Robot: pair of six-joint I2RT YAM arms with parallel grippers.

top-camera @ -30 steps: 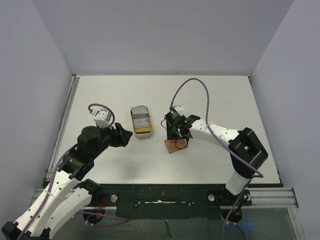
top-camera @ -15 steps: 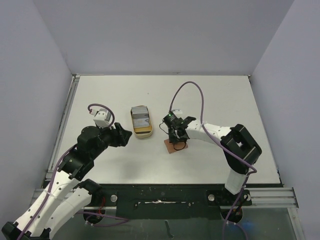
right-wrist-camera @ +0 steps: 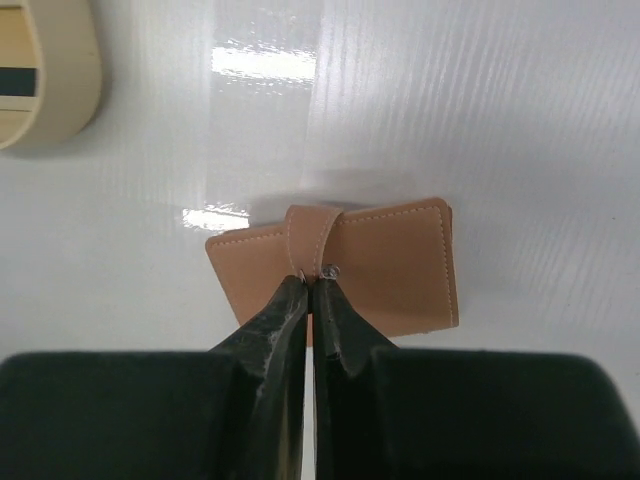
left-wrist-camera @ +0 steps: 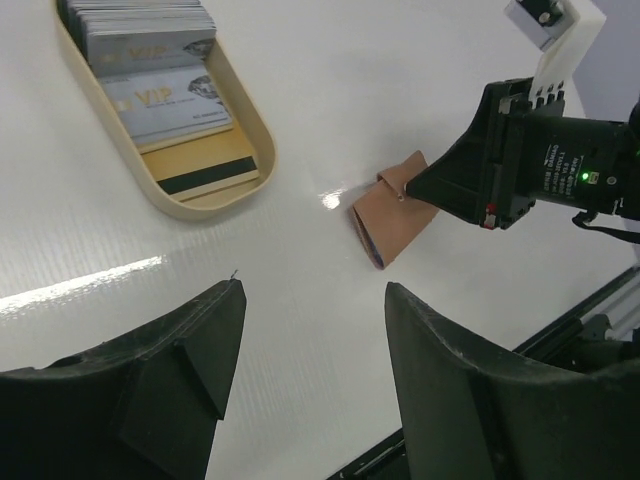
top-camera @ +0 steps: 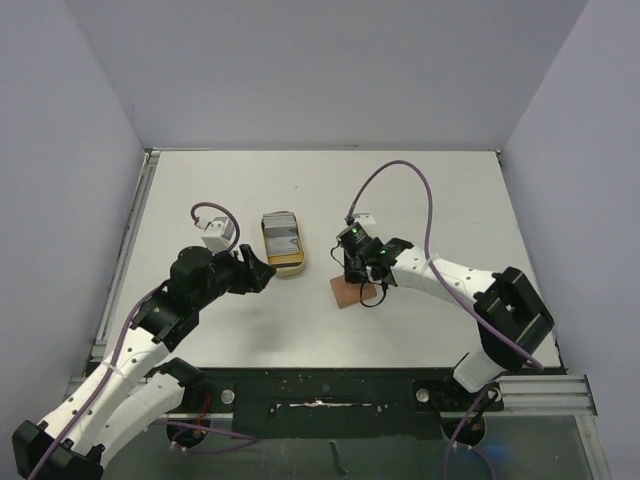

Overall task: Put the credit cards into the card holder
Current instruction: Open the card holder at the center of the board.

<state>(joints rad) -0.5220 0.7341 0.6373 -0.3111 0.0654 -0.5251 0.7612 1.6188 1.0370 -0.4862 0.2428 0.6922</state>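
The card holder [right-wrist-camera: 395, 265] is a closed tan wallet lying flat on the white table, also seen as the card holder [top-camera: 345, 293] in the top view. My right gripper [right-wrist-camera: 310, 282] is shut, with the end of the wallet's snap tab [right-wrist-camera: 314, 232] pinched between its tips. The credit cards [left-wrist-camera: 150, 60] are stacked in silver and grey in a tan oval tray [left-wrist-camera: 262, 150]; one with a dark stripe lies at the tray's near end. My left gripper [left-wrist-camera: 315, 290] hangs open and holds nothing, above bare table by the tray's near end.
The tan tray [top-camera: 283, 243] sits left of the wallet, in the middle of the table. Grey walls close off the left, back and right sides. A black rail runs along the near edge by the arm bases. The right arm's purple cable arcs above the wallet.
My right gripper has closed its jaws onto the wallet's snap tab. The left arm has shifted a little to the right, closer to the tray, still open.
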